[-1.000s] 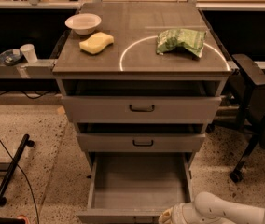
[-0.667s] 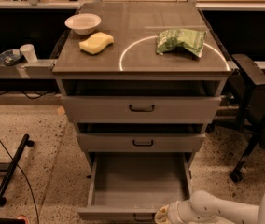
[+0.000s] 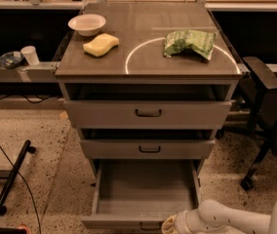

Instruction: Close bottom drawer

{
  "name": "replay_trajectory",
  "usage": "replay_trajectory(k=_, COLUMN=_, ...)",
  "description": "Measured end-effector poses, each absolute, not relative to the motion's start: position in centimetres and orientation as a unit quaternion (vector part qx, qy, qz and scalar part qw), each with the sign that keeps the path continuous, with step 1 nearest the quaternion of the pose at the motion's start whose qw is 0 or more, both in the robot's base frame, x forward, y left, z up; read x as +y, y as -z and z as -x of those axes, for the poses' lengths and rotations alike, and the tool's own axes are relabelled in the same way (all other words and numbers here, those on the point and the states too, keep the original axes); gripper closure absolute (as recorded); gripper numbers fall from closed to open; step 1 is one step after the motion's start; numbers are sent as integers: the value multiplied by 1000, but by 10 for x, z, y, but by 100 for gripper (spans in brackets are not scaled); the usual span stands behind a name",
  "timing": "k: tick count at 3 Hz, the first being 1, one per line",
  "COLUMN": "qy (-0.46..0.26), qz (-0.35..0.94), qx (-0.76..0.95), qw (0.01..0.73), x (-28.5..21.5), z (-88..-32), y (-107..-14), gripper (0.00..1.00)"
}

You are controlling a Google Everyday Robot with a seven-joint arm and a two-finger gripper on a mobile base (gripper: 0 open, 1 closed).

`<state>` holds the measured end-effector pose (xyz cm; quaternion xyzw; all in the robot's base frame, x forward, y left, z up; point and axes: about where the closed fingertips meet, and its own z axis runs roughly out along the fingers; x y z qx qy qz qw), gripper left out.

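The grey cabinet (image 3: 148, 72) has three drawers. The bottom drawer (image 3: 146, 189) is pulled far out, its deep grey tray empty, its front (image 3: 124, 223) at the lower edge of the view. The middle drawer (image 3: 148, 149) and the top drawer (image 3: 148, 113) each stick out a little and carry a small black loop handle. My white arm comes in from the lower right. My gripper (image 3: 170, 225) sits low against the right part of the bottom drawer's front and is partly cut off by the frame edge.
On the cabinet top lie a white bowl (image 3: 87, 24), a yellow sponge (image 3: 101, 44) and a green chip bag (image 3: 189, 43). A black office chair (image 3: 265, 116) stands at the right. A black bar (image 3: 12, 177) and a cable lie on the floor at the left.
My arm has moved only slightly at the bottom drawer's front, and the gripper is opening. The drawer has moved slightly inward.
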<state>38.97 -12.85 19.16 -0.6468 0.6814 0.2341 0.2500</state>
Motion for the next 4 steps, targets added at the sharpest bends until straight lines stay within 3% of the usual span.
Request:
replay_trajectory(k=2, qy=-234, qz=647, qx=681, qw=250, x=-129, z=-390, y=-192, gripper=5)
replay_trajectory(k=4, qy=-238, qz=648, qx=679, qw=250, x=-128, z=-387, y=-192, gripper=0)
